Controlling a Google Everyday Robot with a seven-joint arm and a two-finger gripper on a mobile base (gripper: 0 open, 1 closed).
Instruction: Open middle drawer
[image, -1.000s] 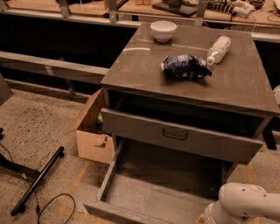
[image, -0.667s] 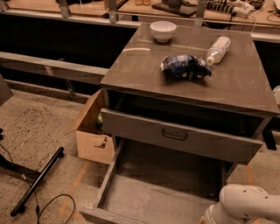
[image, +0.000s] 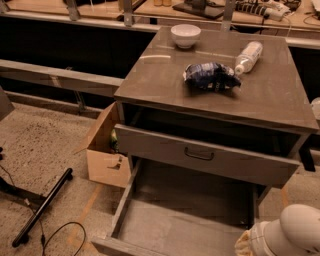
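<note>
The grey cabinet (image: 165, 75) has its taller-fronted top drawer (image: 150, 145) pulled out a little, with a dark loop handle (image: 199, 154) at centre. Below it the middle drawer (image: 185, 210) is pulled far out toward me. Its shallow grey inside is bare, and its front edge (image: 107, 246) reaches the bottom of the view. The handle of the middle drawer is hidden. The lowest drawer is hidden under it. My gripper is partly in view. Its fingertips and a white rounded part of my arm (image: 295, 232) show at the bottom right corner, beside the open drawer's right side.
On the cabinet top lie a white bowl (image: 185, 35), a crumpled blue bag (image: 210, 76) and a plastic bottle (image: 248, 56) on its side. An open cardboard box (image: 105, 150) stands left of the cabinet. A black bar (image: 42, 207) and cable lie on the floor at left.
The white arm part has shifted a little to the right, toward the frame edge. The middle drawer stays pulled out and the objects on top have not moved.
</note>
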